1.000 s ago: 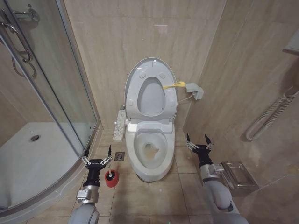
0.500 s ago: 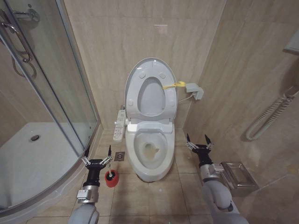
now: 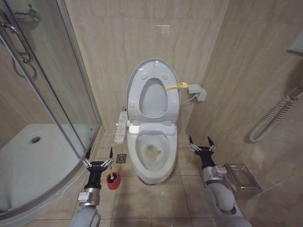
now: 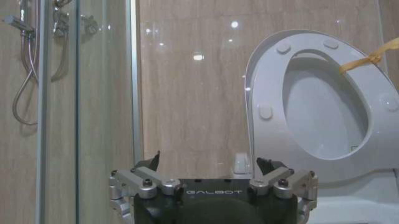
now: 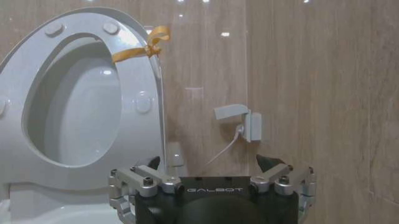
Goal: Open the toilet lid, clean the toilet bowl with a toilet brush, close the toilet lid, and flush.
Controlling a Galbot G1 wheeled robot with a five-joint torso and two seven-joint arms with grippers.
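Nothing has shifted over the last second: the toilet lid stands upright against the wall with its yellow strap, the toilet bowl lies exposed with a brownish stain inside, so opening looks done and scrubbing not yet begun. The left tool and right tool both hang spread wide and empty, flanking the bowl. The toilet brush, probably seated in its red holder, waits on the floor beside the left tool, between the shower tray and the bowl.
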